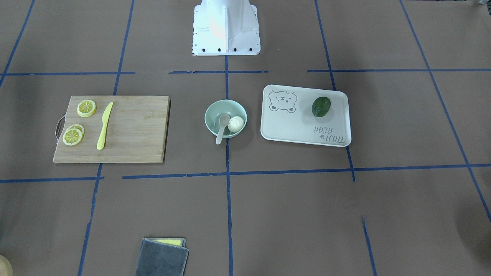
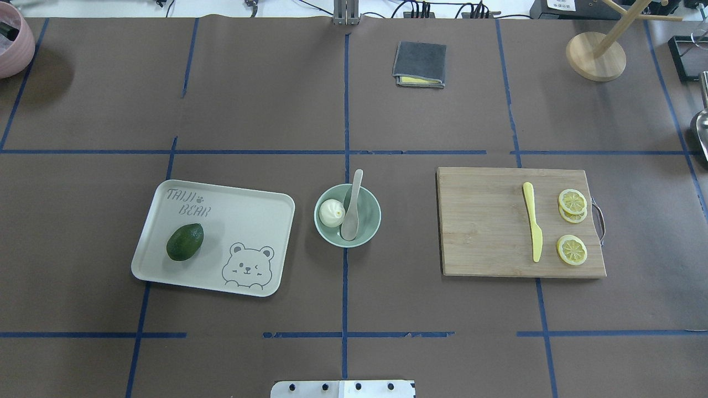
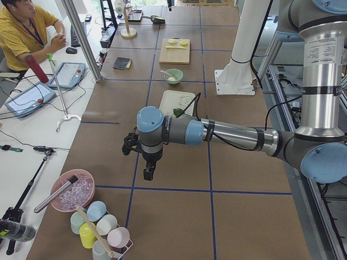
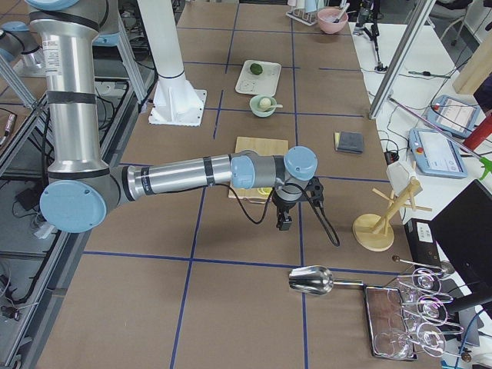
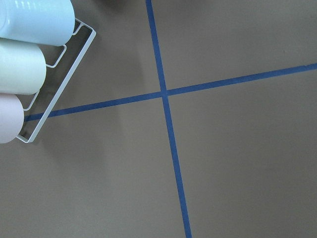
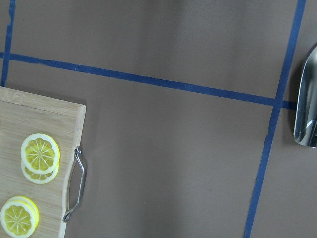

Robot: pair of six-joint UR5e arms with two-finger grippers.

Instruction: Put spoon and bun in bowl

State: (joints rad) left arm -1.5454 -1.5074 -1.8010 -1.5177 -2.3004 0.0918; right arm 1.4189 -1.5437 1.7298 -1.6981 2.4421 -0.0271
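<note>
The pale mint-green bowl point(image 1: 213, 106) point(image 2: 371, 220) stands at the table's middle. The white bun point(image 1: 236, 124) point(image 2: 332, 213) sits inside it. The cream spoon point(image 1: 221, 126) point(image 2: 352, 209) lies in the bowl beside the bun, with its handle sticking out over the rim. My left gripper point(image 3: 147, 173) shows only in the exterior left view, hanging over bare table far from the bowl; it is open. My right gripper point(image 4: 283, 224) shows only in the exterior right view, beyond the cutting board's end; it is open too.
A white bear tray point(image 2: 243, 221) holds an avocado point(image 2: 185, 241). A wooden cutting board point(image 2: 487, 232) carries a yellow knife point(image 2: 533, 226) and lemon slices point(image 2: 572, 250). A grey cloth point(image 2: 419, 64) lies far back. A cup rack point(image 5: 29, 64) and a metal scoop point(image 6: 307, 104) sit near the table's ends.
</note>
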